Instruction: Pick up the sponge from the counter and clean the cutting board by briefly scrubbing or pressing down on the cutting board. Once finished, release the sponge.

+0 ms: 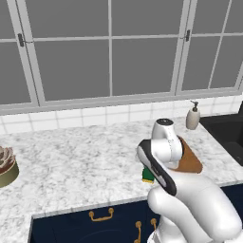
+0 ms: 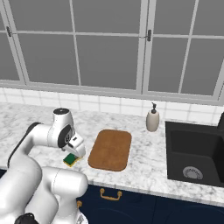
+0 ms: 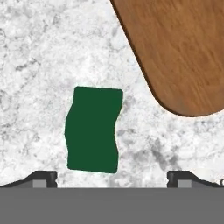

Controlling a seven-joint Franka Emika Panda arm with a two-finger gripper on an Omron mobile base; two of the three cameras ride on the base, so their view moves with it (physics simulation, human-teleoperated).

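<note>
Right below your gripper (image 3: 112, 178) the sponge (image 3: 92, 129) is lying green side up on the marbled surface (image 3: 35, 65), and you are looking almost straight down on it. Your two fingertips (image 3: 41, 178) are standing spread wide, one on either side of the sponge, though the sponge is sitting off-centre, closer to one fingertip than the other. Nothing is being held; the jaws are apart from the sponge and are not touching it.

You are likely hovering like this because the sponge has to be straddled before you can close on it, so the wide spread is giving you clearance on both flanks.

Taking the cutting board (image 2: 110, 149) as your landmark: the sponge is sitting just beside its rounded near corner, not touching it, with a strip of bare surface between them. A soap dispenser (image 2: 152, 119) is standing beyond the cutting board, towards the tiled wall, and a dark sink (image 2: 192, 153) is lying past the board's far side from the sponge.
</note>
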